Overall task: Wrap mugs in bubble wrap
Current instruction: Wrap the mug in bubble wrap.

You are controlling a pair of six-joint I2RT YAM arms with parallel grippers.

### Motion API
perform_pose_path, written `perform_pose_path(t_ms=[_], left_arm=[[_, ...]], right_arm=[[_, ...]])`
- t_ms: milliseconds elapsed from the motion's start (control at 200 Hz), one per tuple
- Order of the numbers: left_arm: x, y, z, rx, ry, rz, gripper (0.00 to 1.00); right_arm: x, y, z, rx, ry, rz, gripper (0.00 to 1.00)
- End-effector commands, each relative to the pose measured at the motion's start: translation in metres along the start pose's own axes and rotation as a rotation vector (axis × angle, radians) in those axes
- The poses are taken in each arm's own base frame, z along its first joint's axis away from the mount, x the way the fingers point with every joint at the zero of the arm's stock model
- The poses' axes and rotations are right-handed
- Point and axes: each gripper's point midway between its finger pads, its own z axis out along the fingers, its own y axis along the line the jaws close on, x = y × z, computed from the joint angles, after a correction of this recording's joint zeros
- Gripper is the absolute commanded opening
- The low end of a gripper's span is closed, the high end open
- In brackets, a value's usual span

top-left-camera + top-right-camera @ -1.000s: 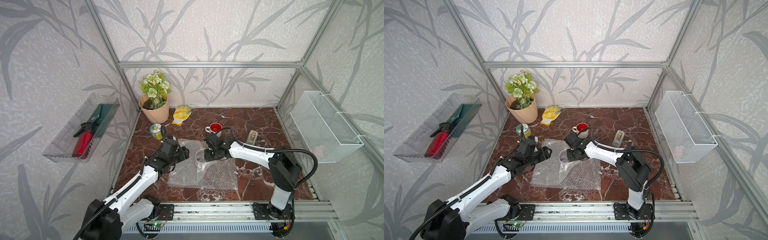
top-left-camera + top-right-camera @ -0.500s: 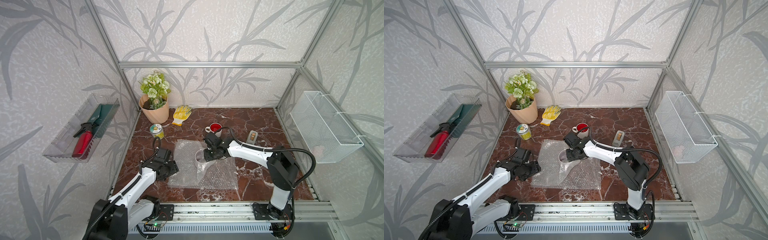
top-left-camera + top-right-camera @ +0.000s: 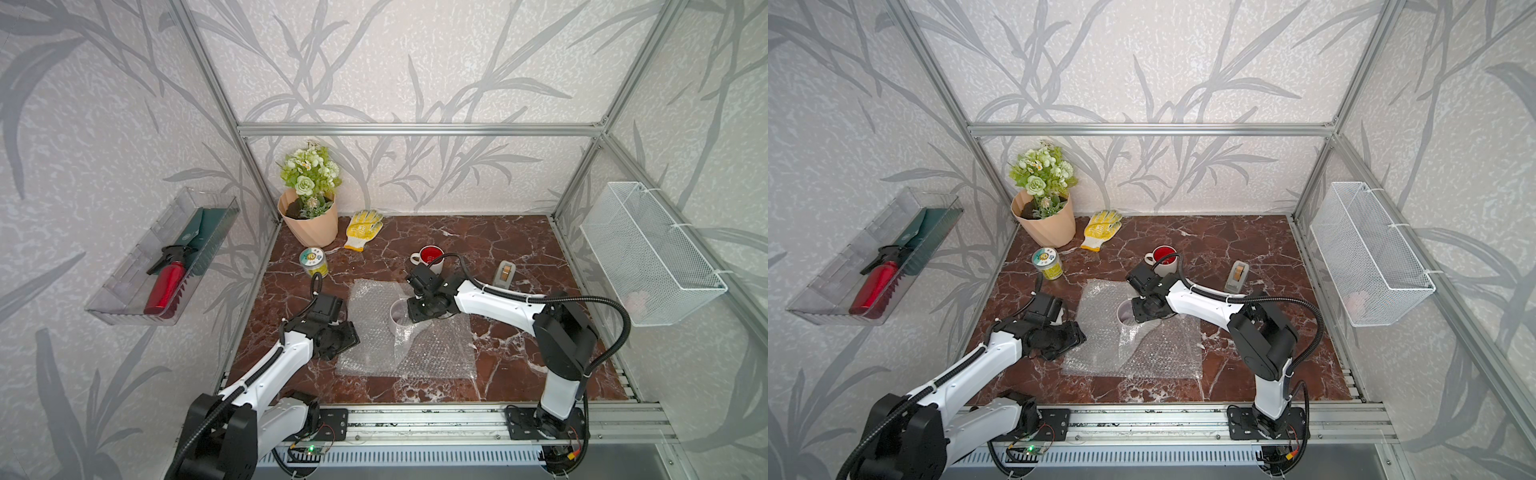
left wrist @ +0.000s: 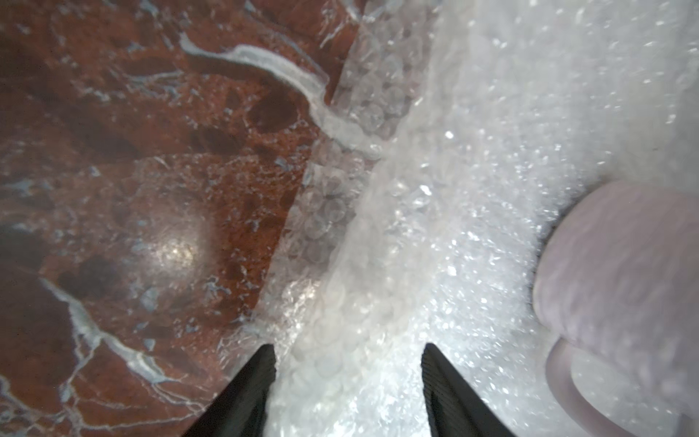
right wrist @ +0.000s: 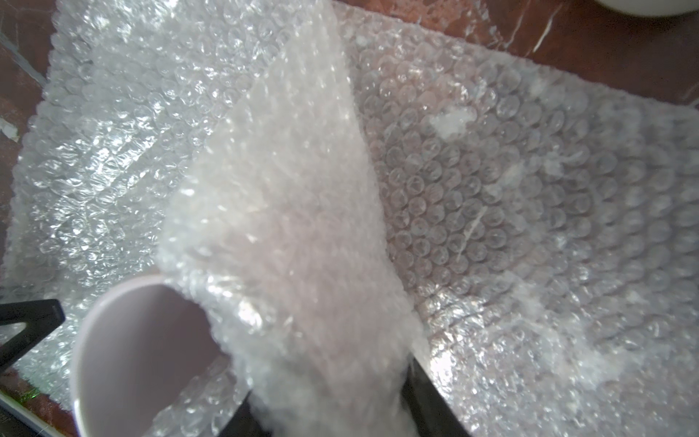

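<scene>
Your right end effector (image 5: 333,393) was closed on a flap of the bubble wrap (image 3: 432,353), holding it raised off the bench (image 3: 498,245) and against the side of the pale lilac mug (image 3: 397,312). The wrist view did not show whether the mug's wall was pinched along with the flap. The mug stood upright on the far part of the sheet with its mouth open and uncovered.

Your left end effector (image 4: 347,346) sat low at the sheet's left edge. Its fingers were apart, the edge of the wrap lay between them, and nothing was visibly gripped.

The rest of the sheet lay flat on the bench. I could not tell whether a second sheet lay beneath it.

The white mug with the red inside (image 3: 430,254) stood bare on the bench just beyond the sheet, behind your right arm, with no wrap on it.

By my reading, the task was at an early stage. One mug was on the wrap with one flap against it. You had yet to fold the left side over, close the bundle, and wrap the red-lined mug.
</scene>
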Motion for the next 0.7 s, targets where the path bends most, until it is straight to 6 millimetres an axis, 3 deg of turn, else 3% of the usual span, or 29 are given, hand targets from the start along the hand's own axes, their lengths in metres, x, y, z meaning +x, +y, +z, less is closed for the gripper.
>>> perform_pose_path(t_ms=[0,160,315,435,625,695], left_arm=[[-0.001,-0.009,-0.016,0.035,-0.007,0.001,0.63],[0.002,-0.015,-0.023,0.066,0.005,0.002,0.62],[0.009,-0.019,-0.020,0.099,0.044,-0.008,0.50],[0.010,-0.021,-0.024,0.112,0.041,-0.010,0.36],[0.008,-0.031,-0.037,0.147,0.031,-0.006,0.00],[0.005,-0.046,-0.044,0.219,0.023,-0.013,0.00]], right_arm=[[0.023,-0.009,0.011,0.048,0.085,-0.023,0.45],[0.023,-0.008,0.012,0.046,0.087,-0.024,0.45],[0.022,-0.008,0.011,0.046,0.086,-0.023,0.45],[0.022,-0.008,0.012,0.046,0.085,-0.022,0.45],[0.022,-0.007,0.013,0.042,0.087,-0.021,0.45],[0.023,-0.006,0.013,0.039,0.089,-0.025,0.45]])
